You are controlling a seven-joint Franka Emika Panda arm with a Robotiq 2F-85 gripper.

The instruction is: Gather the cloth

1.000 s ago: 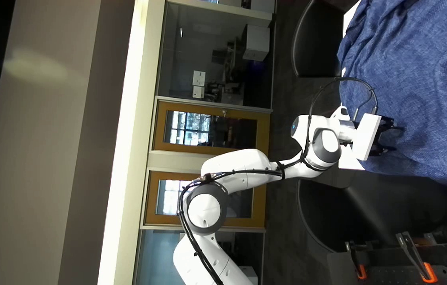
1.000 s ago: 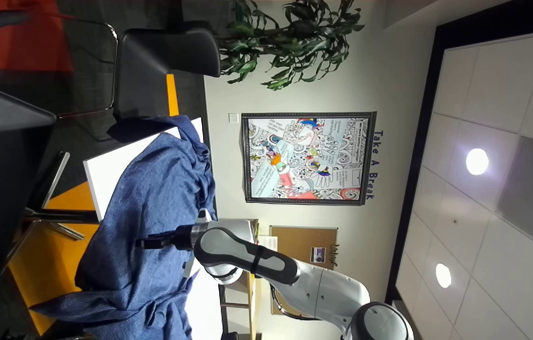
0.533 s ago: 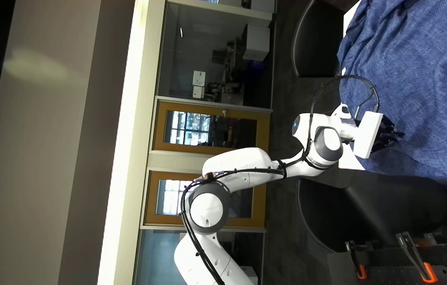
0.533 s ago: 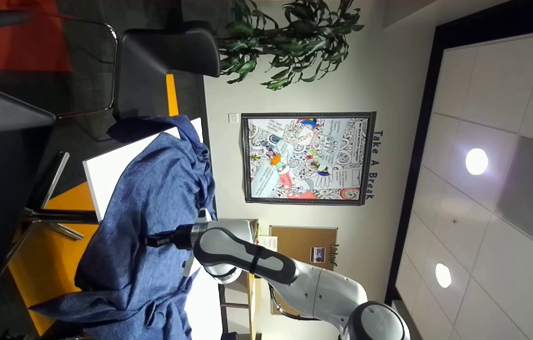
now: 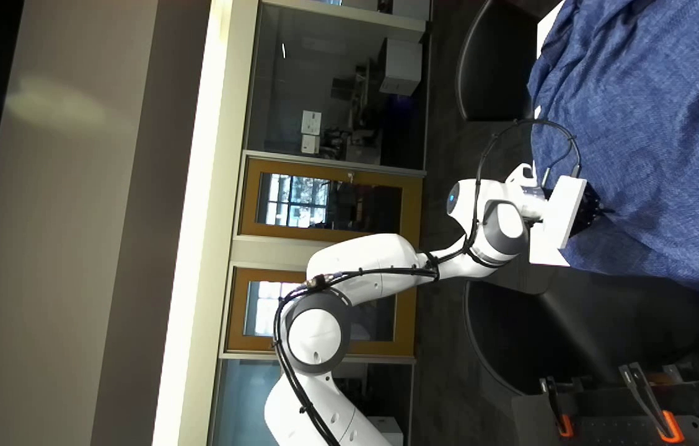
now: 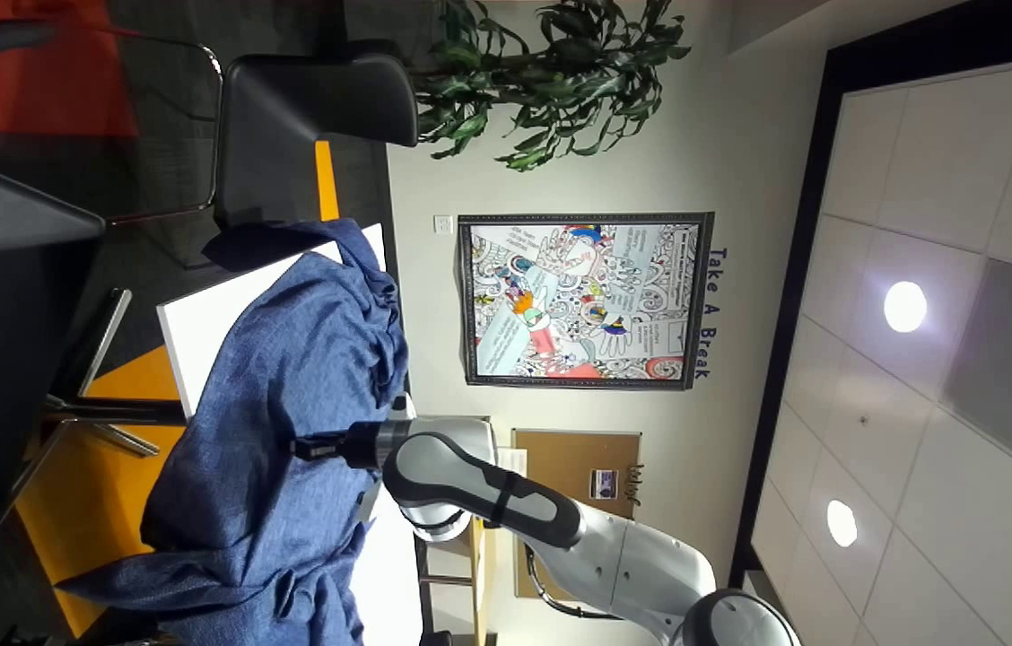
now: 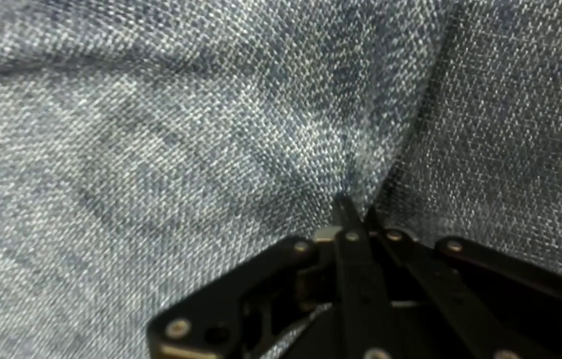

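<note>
One denim-blue cloth (image 6: 237, 484), plain and rumpled, lying over most of a white tabletop (image 6: 205, 332) and hanging past its edge in places. Full extent unknown: the frame cuts the cloth off in both exterior views. Tabletop shows only as bare white patches around it. Wrist view nearly all cloth, weave greyish and slightly soft; one dark crease runs down to the fingertips, another crosses at upper left. Dark strip along the upper right edge there, too blurred to name.

End effector (image 7: 357, 209): black, down at the cloth, jaws drawn together, gap very narrow. Fabric bunches toward the tips; reads as a small pinch of cloth held between them. Pinch itself buried in the fold, so how much is caught cannot be made out. Rear of the linkage runs off the bottom of the wrist view. In an exterior view a white block (image 5: 563, 210) covers part of the end effector; only dark finger shapes show past it, against the cloth.

Arm (image 6: 596, 538): white and grey, reaching in over the tabletop, base out of frame in both exterior views. Black cables (image 5: 380, 271) strapped along it, looping near the wrist.

Farther out: black chair (image 6: 309, 108) near the tabletop, orange-tipped clamp (image 5: 672, 426), leafy plant (image 6: 560, 72), framed drawing (image 6: 589, 301) with "Take A Break" lettered beside it, corkboard (image 6: 569, 449) partly behind the arm, wood-coloured door (image 5: 410, 210) with glass.
</note>
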